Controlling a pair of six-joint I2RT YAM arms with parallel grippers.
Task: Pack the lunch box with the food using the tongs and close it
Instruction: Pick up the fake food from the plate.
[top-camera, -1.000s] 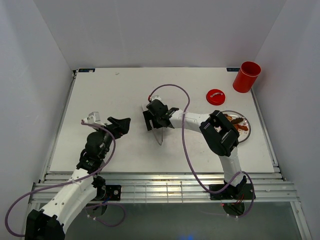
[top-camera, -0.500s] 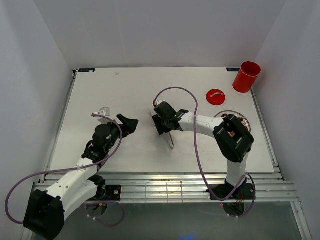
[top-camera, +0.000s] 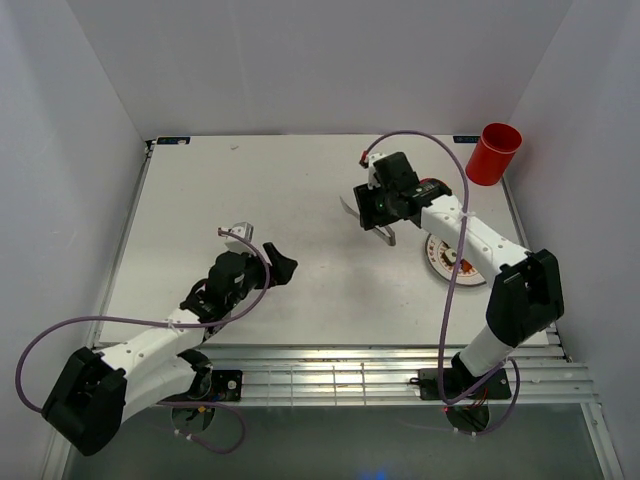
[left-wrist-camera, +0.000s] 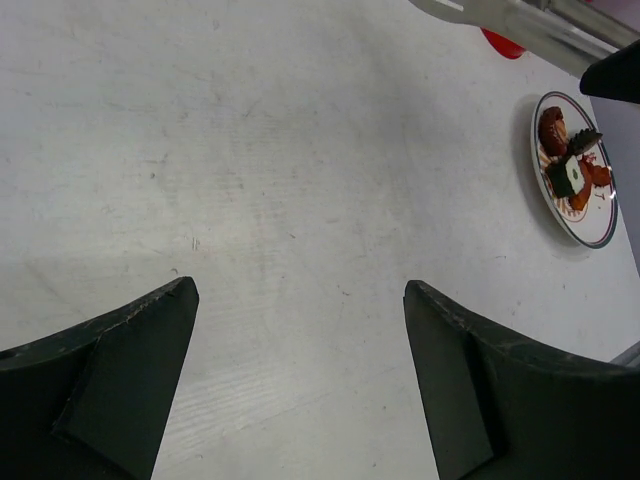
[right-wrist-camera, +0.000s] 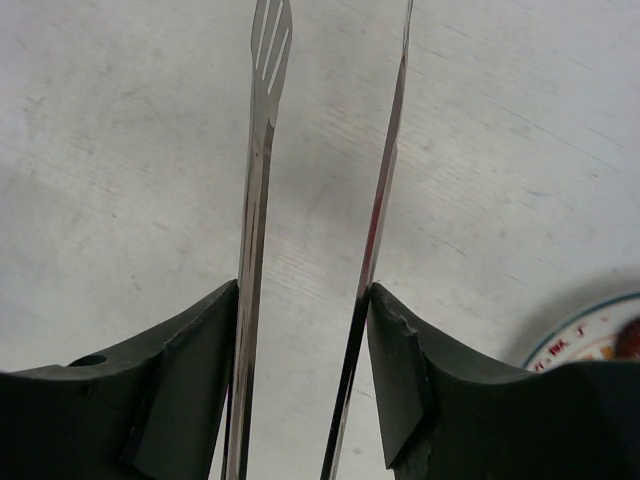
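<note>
My right gripper (top-camera: 384, 205) (right-wrist-camera: 303, 290) is shut on the silver tongs (right-wrist-camera: 262, 150), one pad pressed against each slim arm. The tongs (top-camera: 389, 236) hang above the table, just left of the plate (top-camera: 440, 262). The plate (left-wrist-camera: 600, 225) carries brown and reddish food (left-wrist-camera: 570, 165); in the top view my right arm covers only its upper edge. The red lunch box (top-camera: 493, 153) stands upright at the back right corner. Its lid is mostly hidden behind my right arm. My left gripper (top-camera: 283, 268) (left-wrist-camera: 300, 300) is open and empty, low over bare table.
The white side walls close in on the table at left, right and back. A purple cable (top-camera: 455, 165) loops above my right arm. The plate's rim (right-wrist-camera: 590, 335) shows at the lower right of the right wrist view.
My right gripper closed on the tongs, lifted them and carried them from the table's middle toward the back right, beside the plate. My left arm reached further right.
</note>
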